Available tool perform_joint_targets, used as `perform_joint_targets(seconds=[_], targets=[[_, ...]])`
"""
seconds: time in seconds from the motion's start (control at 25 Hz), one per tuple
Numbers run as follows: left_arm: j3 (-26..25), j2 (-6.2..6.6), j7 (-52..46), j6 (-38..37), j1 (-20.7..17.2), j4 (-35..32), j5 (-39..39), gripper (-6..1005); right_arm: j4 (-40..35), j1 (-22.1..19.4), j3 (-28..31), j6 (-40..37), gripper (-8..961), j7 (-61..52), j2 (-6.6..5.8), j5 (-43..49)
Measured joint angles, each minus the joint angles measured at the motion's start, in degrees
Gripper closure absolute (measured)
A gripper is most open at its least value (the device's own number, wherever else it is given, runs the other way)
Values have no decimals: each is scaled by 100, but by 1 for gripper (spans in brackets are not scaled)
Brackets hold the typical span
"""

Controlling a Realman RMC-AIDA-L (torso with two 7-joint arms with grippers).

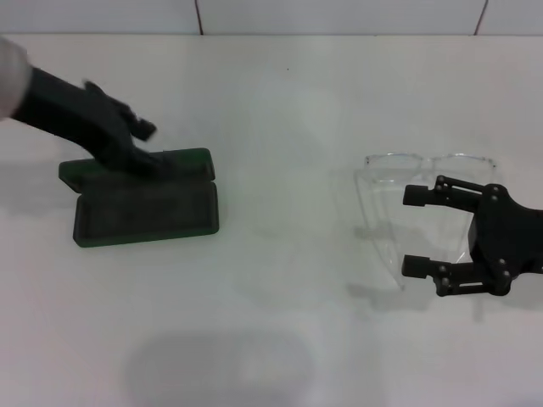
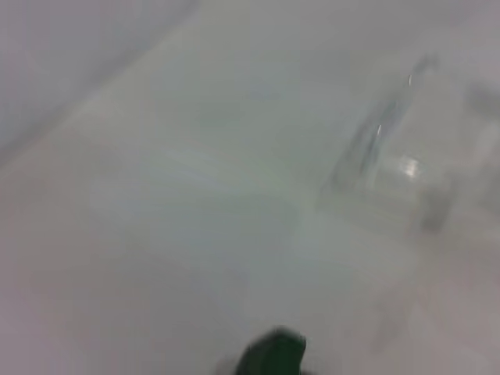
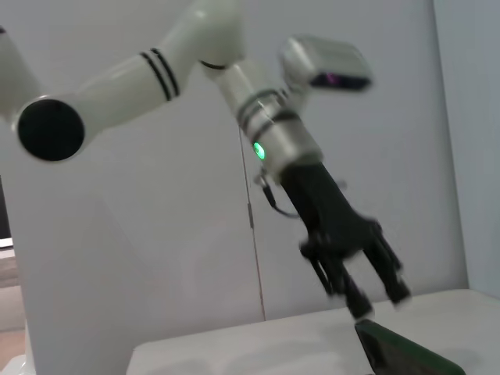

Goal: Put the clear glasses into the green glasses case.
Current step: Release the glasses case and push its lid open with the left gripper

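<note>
Head view first: my right gripper hovers at about four o'clock, well above the table, fingers spread wide and holding nothing, pointing toward nine o'clock. One pair of clear glasses lies below the fingertips, front bar running three-to-nine o'clock at the far side, arms trailing toward six; the near arm lies below my fingers. My right arm is by far the nearer. One green glasses case lies open at nine o'clock, long axis three-to-nine, well apart from the glasses. My left gripper hovers at the lid's far edge; how far its fingers are parted, I cannot tell.

Left wrist view: only a corner of the case and the faint glasses beyond.

Right wrist view: my left gripper hangs over the case's edge.
</note>
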State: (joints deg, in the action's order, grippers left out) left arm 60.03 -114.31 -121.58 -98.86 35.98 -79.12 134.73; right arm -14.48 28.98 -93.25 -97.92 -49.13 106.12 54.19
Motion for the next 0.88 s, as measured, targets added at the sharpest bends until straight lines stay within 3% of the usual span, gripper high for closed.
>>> perform_joint_targets(seconds=[0.04, 0.16, 0.28, 0.52, 0.88], targets=[[73, -148, 115, 131, 313, 600, 635, 275, -29, -1, 0, 0, 100, -1, 2, 6], [133, -322, 236, 315, 505, 954, 1146, 344, -196, -49, 0, 0, 101, -31, 11, 22], [199, -479, 346, 580, 601, 1043, 1562, 339, -532, -225, -1, 2, 103, -90, 1, 26], [388, -506, 337, 729, 684, 945, 1690, 343, -985, -431, -1, 116, 105, -304, -45, 38], [383, -481, 338, 555, 817, 583, 1674, 377, -1001, -415, 238, 193, 109, -370, -77, 241]])
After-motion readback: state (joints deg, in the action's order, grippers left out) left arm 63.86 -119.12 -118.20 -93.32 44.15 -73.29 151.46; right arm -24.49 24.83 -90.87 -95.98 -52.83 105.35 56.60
